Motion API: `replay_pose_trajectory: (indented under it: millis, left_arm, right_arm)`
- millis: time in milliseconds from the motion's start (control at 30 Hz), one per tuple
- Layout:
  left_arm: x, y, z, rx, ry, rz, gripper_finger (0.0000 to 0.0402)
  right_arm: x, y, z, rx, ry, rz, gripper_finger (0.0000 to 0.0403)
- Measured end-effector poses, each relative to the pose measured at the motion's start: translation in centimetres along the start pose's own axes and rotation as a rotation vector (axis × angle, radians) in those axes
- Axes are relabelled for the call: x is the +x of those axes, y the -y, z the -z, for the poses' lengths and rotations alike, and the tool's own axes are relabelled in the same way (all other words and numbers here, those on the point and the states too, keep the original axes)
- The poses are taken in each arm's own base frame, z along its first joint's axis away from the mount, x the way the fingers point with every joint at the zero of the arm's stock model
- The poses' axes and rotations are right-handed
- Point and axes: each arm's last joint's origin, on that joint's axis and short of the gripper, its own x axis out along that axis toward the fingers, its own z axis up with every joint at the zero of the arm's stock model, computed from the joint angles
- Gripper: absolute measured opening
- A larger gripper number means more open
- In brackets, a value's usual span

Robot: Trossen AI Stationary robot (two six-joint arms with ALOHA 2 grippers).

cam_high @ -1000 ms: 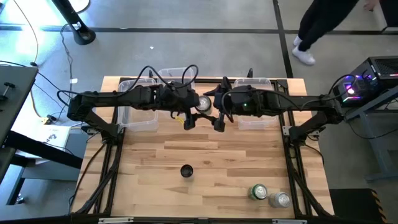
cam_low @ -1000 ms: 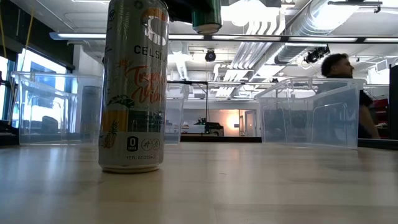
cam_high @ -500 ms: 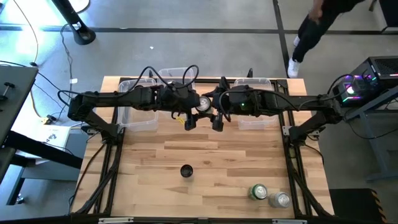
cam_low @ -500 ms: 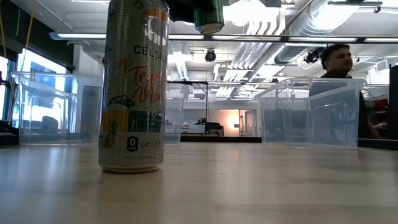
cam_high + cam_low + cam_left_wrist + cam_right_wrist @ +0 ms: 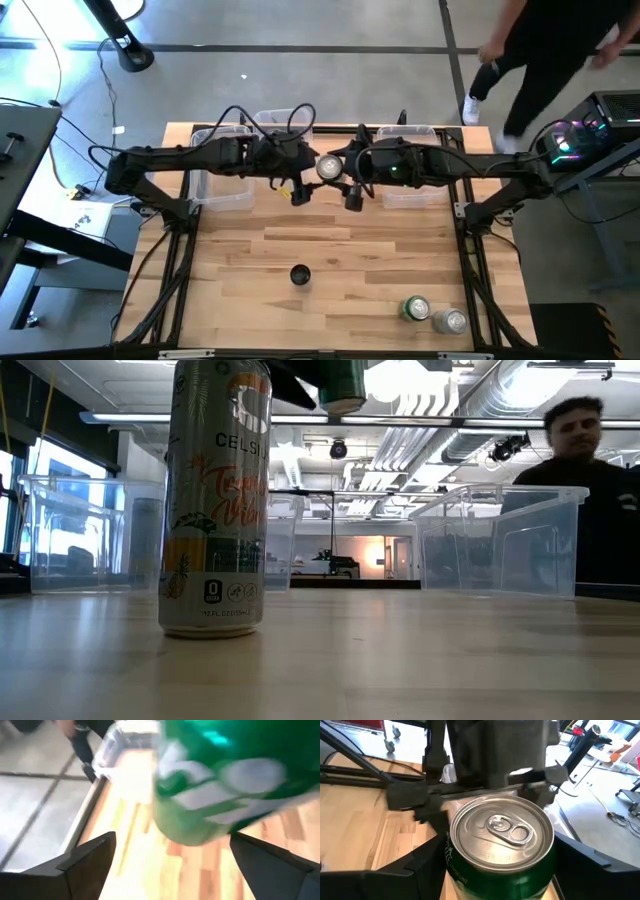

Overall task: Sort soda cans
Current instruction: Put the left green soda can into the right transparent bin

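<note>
Cans are spread over the wooden table (image 5: 340, 250), and one green can (image 5: 329, 167) is up in the air between the two arms, at the back middle of the table, over the gap between the clear bins (image 5: 225, 185). In the right wrist view this green can (image 5: 500, 850) sits between the two dark fingers (image 5: 420, 870) of the right gripper (image 5: 345, 180), silver top facing the camera, and the fingers are closed on its sides. The right gripper holds it.

The left gripper (image 5: 300, 180) is just beside the same can, on the other side. In the left wrist view the can (image 5: 225, 785) is seen blurred in front of the fingers (image 5: 85, 865), which stand wide apart and do not touch it. So the left gripper is wide and holds nothing.

In the low view the bottom of the green can (image 5: 341, 385) shows at the top edge, high above the table.

A black can (image 5: 299, 274) stands upright alone near the middle front of the table. Another green can (image 5: 416, 308) and a silver can (image 5: 452, 321) are close together at the front right corner. In the low view a tall can with a fruit print (image 5: 215, 500) stands upright very near the camera.

A person in dark clothes (image 5: 550, 60) walks on the floor behind the table, at the right side.
</note>
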Motion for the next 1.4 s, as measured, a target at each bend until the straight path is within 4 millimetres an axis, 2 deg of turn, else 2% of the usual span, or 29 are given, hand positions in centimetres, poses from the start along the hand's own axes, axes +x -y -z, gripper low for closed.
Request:
replay_pose_trajectory:
  millis: [200,300,400,533,667,833,933,1000,1133,1233,1400]
  left_arm:
    - [-1.7,-1.4,0.3,-0.014,-0.020,-0.067,0.0361]
    - [-2.8,-2.4,0.9,-0.055,-0.057,-0.095,0.0360]
    - [-3.8,-3.0,1.7,-0.107,-0.024,-0.093,0.0360]
    - [-4.4,-2.9,3.4,-0.201,0.090,-0.082,0.0361]
    - [-5.1,-2.5,5.7,-0.353,0.202,-0.065,0.0361]
    - [-6.0,-2.1,7.3,-0.488,0.289,-0.073,0.0362]
    - [-6.2,-2.3,7.4,-0.512,0.298,-0.115,0.0362]
    - [-6.1,-2.3,7.4,-0.514,0.300,-0.130,0.0362]
    - [-6.1,-2.3,7.4,-0.520,0.303,-0.131,0.0362]
    - [-6.1,-2.1,7.4,-0.518,0.296,-0.124,0.0362]
    - [-6.2,-1.8,7.9,-0.503,0.250,-0.137,0.0362]
  right_arm:
    - [-1.5,0.4,0.5,0.004,-0.062,-0.007,0.0280]
    - [-3.1,0.8,1.3,0.033,-0.153,-0.017,0.0280]
    - [-4.1,1.4,3.1,0.097,-0.275,-0.007,0.0280]
    - [-5.3,1.4,7.5,0.195,-0.370,0.033,0.0280]
    - [-7.6,1.7,11.2,0.339,-0.295,0.151,0.0280]
    - [-9.7,2.9,12.3,0.430,-0.097,0.363,0.0280]
    - [-9.1,3.8,14.1,0.410,-0.173,0.522,0.0280]
    - [-7.8,4.5,15.5,0.429,-0.225,0.580,0.0280]
    - [-5.5,5.3,18.1,0.508,-0.302,0.579,0.0280]
    - [-4.1,5.0,19.9,0.526,-0.351,0.564,0.0280]
    - [-2.0,5.0,19.9,0.619,-0.195,0.546,0.0280]
